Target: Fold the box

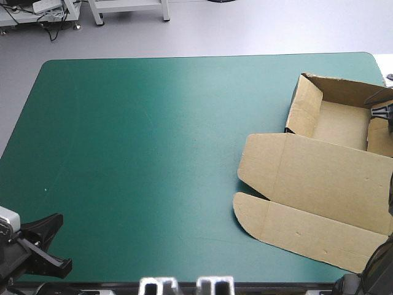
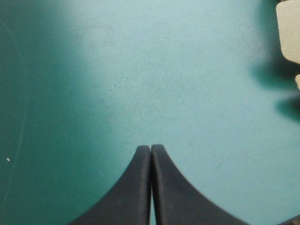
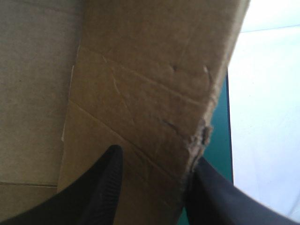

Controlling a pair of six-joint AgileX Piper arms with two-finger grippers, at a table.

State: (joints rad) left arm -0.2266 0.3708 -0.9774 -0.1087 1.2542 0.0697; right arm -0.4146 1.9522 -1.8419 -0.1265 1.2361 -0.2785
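Box [image 1: 319, 178]: matt brown board, creased, frayed rough edge. Cover [image 1: 153, 153]: smooth teal-green, faintly scuffed.

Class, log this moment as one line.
box: walls partly raised, lid flat | left gripper: shut, over bare teal-green cover | right gripper: open, astride its wall

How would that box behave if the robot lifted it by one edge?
Probably light: the box is a thin board sheet. Likely to bend at its creases, so the flat lid may droop. One edge is frayed, so it may tear.
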